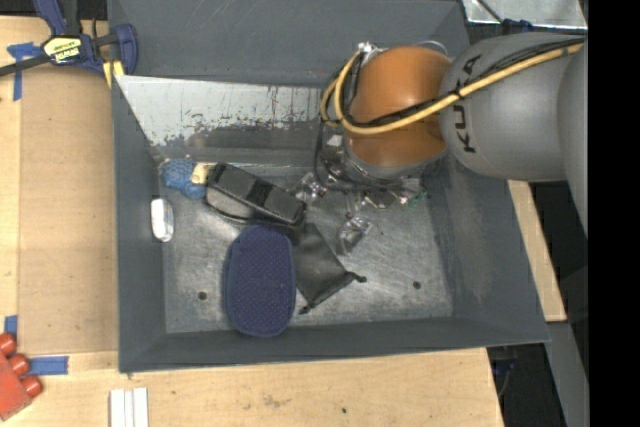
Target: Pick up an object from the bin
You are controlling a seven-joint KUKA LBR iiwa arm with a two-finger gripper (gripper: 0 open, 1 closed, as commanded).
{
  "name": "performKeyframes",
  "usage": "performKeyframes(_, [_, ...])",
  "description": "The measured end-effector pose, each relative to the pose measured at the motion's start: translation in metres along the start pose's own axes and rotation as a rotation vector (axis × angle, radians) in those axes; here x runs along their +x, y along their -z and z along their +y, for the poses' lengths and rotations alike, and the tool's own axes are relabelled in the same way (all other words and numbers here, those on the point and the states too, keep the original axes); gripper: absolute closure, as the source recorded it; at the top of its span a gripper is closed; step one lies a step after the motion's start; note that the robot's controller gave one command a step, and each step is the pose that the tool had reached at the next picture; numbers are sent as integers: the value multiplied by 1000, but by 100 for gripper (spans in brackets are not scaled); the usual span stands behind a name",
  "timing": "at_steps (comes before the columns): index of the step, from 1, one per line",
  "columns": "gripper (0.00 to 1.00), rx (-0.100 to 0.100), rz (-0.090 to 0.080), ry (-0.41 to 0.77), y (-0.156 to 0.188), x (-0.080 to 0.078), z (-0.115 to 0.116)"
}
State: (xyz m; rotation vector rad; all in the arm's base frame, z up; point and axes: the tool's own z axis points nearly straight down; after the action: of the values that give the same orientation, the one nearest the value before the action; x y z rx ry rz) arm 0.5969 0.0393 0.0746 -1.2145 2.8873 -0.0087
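You've got the gripper (352, 221) just right of the black case (254, 195), open or closed I can't tell. Below the case, a blue pad (260, 281). The grey sheet (326, 273), dark and crumpled, lies below-right of case, beside gripper.

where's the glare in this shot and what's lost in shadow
Camera view: the back wall of the bin catches a bright band of light; the floor under the gripper gleams dully; the black scrap beside the blue oval pad lies dark.
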Motion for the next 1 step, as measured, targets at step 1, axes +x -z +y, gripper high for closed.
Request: performKeyframes(1, [0,5,-6,28,1,7,19])
